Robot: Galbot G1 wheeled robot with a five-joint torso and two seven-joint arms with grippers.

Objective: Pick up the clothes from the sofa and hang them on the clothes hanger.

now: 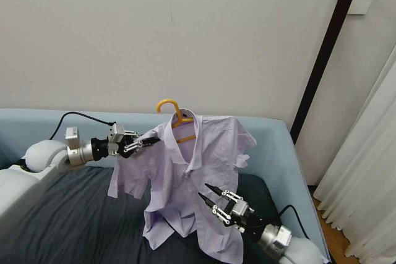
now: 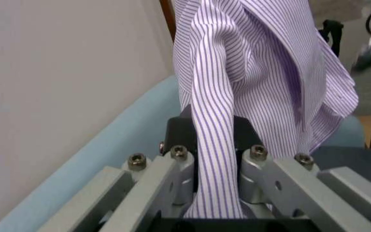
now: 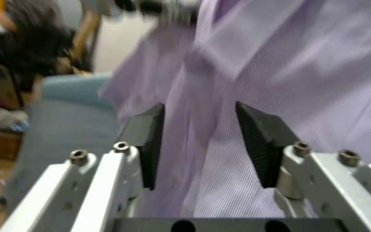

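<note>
A lilac striped shirt (image 1: 198, 165) hangs on a yellow hanger (image 1: 175, 115), lifted above the sofa. My left gripper (image 1: 143, 143) is shut on the shirt's shoulder near the collar; in the left wrist view (image 2: 215, 154) a fold of the striped shirt (image 2: 263, 72) runs up from between the closed fingers. My right gripper (image 1: 204, 191) is open, halfway down the shirt's front. In the right wrist view (image 3: 198, 140) the black pads (image 3: 260, 137) stand apart with the shirt (image 3: 289, 63) just beyond them.
The sofa has a dark grey seat (image 1: 68, 214) and a light blue back (image 1: 37, 122). To the right stand a black pole (image 1: 322, 60) and white curtains (image 1: 371, 177). A plain wall rises behind.
</note>
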